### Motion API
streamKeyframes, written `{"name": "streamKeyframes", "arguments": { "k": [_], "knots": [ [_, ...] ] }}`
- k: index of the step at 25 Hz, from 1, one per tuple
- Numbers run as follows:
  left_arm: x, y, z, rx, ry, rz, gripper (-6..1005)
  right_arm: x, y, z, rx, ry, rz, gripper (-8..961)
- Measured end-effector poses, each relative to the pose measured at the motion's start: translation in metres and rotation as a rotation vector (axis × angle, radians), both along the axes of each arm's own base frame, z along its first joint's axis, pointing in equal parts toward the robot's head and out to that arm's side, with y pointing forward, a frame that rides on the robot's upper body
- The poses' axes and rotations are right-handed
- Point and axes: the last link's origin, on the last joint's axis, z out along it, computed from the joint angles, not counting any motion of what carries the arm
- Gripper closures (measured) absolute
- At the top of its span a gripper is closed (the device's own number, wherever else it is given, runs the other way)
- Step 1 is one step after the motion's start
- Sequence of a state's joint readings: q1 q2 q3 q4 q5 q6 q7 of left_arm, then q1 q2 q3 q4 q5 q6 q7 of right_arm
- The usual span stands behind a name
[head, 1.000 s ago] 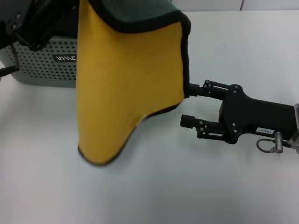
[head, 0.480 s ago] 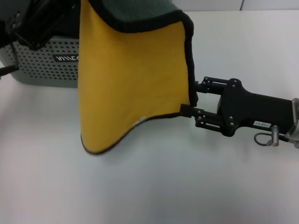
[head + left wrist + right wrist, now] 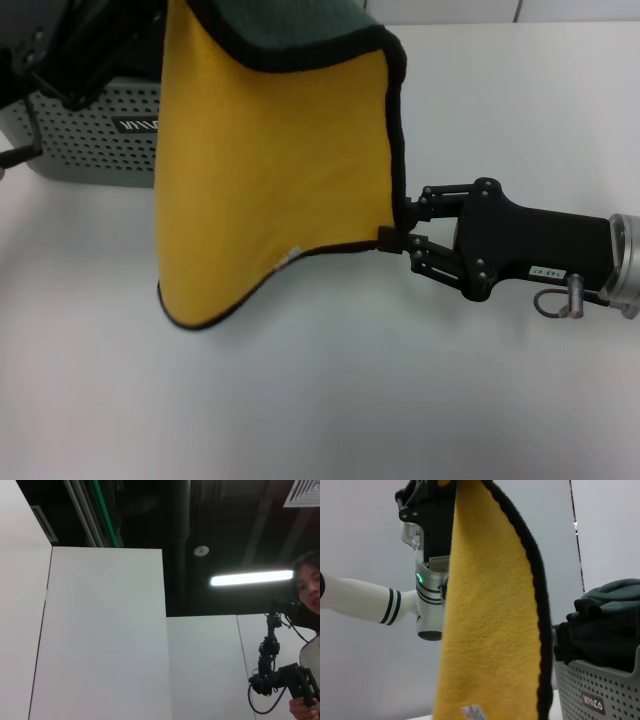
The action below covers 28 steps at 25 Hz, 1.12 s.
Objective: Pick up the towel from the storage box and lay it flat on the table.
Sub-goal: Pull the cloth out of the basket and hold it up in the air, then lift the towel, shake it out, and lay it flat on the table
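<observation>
Up above the white counter (image 3: 330, 400), the towel (image 3: 270, 170) hangs in the air with its yellow face toward me, its top folded over so the grey-green side and the black edging show along the fold. The left tool (image 3: 95, 45) is up at the towel's top near the far left corner of the counter, mostly hidden behind the cloth, so I cannot tell how its fingers stand. The right tool (image 3: 402, 228) reaches in from the right edge, its two fingers about half open and closing on the towel's lower right corner at the black edging. A small white label (image 3: 290, 258) sits on the lower hem. Behind the towel, at the far left of the counter, stands the storage box (image 3: 90, 140), sage-green with rows of holes, and dark cloth (image 3: 605, 625) is heaped inside it.
</observation>
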<state>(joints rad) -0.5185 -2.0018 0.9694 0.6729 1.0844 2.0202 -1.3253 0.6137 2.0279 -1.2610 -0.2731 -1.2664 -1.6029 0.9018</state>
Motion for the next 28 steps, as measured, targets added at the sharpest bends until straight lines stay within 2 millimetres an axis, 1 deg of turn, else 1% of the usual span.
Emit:
{"name": "streamKeyframes", "arguments": {
  "k": [9,14,17,22,28],
  "knots": [
    [-0.002,-0.001,-0.004,-0.016,-0.006,0.015,959,0.001,-0.003,-0.002,-0.01,-0.01,0.01,673],
    [-0.004,-0.002,-0.005,-0.02,-0.004,0.018,959,0.003,-0.002,-0.003,0.0,-0.011,-0.001,801],
    [-0.005,-0.003,-0.006,-0.025,-0.004,0.021,959,0.004,-0.003,-0.003,-0.007,-0.011,-0.011,896],
    [-0.008,-0.004,-0.01,-0.028,-0.011,0.035,959,0.005,-0.005,-0.006,-0.015,-0.017,-0.01,937],
    [-0.013,-0.007,-0.012,-0.035,-0.015,0.055,959,0.003,-0.01,0.004,0.022,0.058,0.003,939]
  ]
}}
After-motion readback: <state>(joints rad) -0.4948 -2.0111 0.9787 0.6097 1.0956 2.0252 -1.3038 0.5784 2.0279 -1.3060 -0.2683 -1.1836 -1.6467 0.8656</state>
